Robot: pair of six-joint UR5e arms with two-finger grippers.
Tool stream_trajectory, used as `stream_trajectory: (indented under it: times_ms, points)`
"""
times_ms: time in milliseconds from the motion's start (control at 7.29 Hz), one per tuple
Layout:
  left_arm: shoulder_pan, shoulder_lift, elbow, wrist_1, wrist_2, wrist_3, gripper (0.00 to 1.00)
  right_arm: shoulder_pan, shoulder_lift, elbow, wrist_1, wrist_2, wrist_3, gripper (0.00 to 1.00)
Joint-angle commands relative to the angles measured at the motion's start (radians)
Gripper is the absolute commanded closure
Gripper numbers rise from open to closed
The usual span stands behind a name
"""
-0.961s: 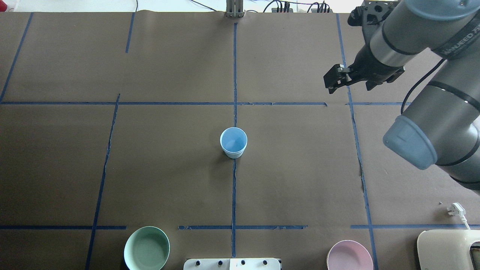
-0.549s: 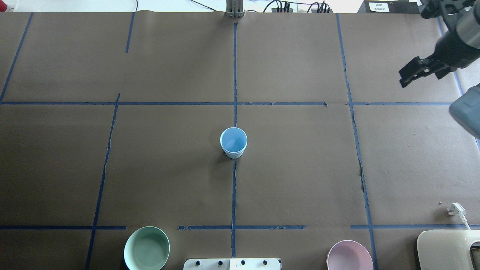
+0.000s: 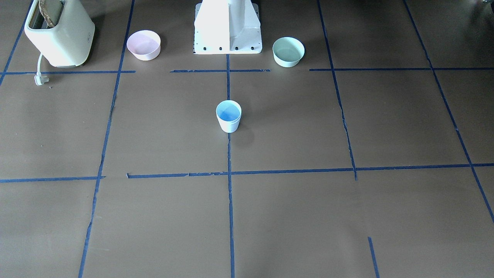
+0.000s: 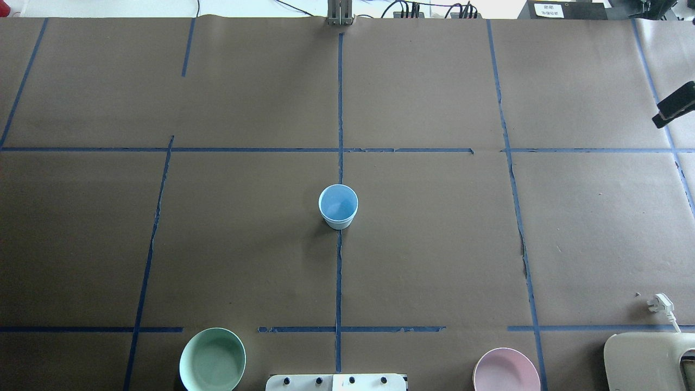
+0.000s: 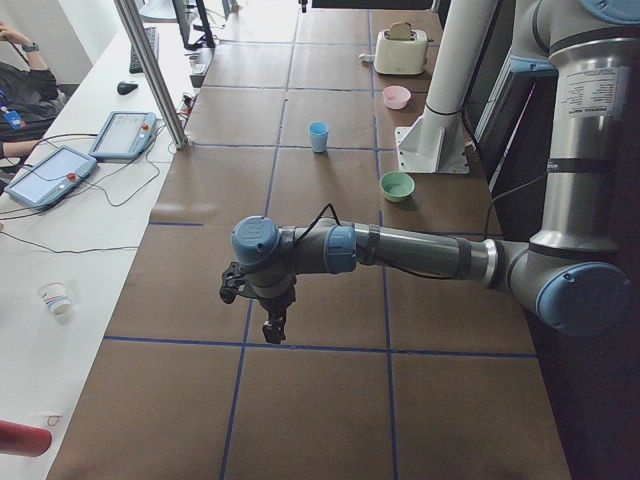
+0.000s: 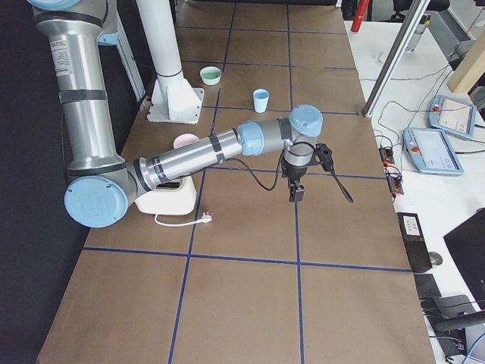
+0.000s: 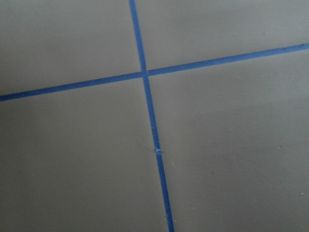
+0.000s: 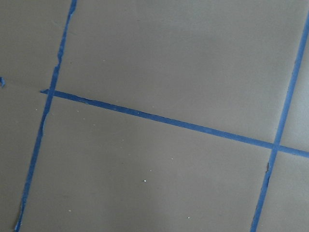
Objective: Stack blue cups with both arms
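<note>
The table [image 4: 434,81] is seen from overhead. The left arm [image 5: 420,250] and right arm [image 6: 197,155] stretch well above its paper at opposite ends. The left gripper [image 5: 272,330] and right gripper [image 6: 295,196] are both wide open. From table centre, the toaster [image 4: 646,358] sits at 4 o'clock, the pink bowl [image 4: 506,372] near 5, and the green bowl [image 4: 212,359] at 7. The cup [image 4: 337,206] stands upright at that centre, on the tape line.

Brown paper [image 4: 434,260] covers the whole table, marked into large rectangles by blue tape lines [image 4: 339,282] that are torn in places. Along the table's far long edge runs a white bench [image 5: 95,265] with an upright metal post [image 5: 150,70], grey touch-screen pendants [image 5: 125,135] and loose cables. The light is even, with soft shadows.
</note>
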Motion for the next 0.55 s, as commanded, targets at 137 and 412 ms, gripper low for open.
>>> stream_trajectory:
  times_ms: [137, 412]
  points:
    - [-0.003, 0.014, 0.025, -0.032, -0.007, 0.001, 0.0, 0.098, -0.041, -0.194, 0.131, 0.026, -0.056, 0.0]
    - [-0.001, 0.017, 0.026, -0.035, -0.007, 0.001, 0.0, 0.119, -0.123, -0.189, 0.133, 0.026, -0.055, 0.0]
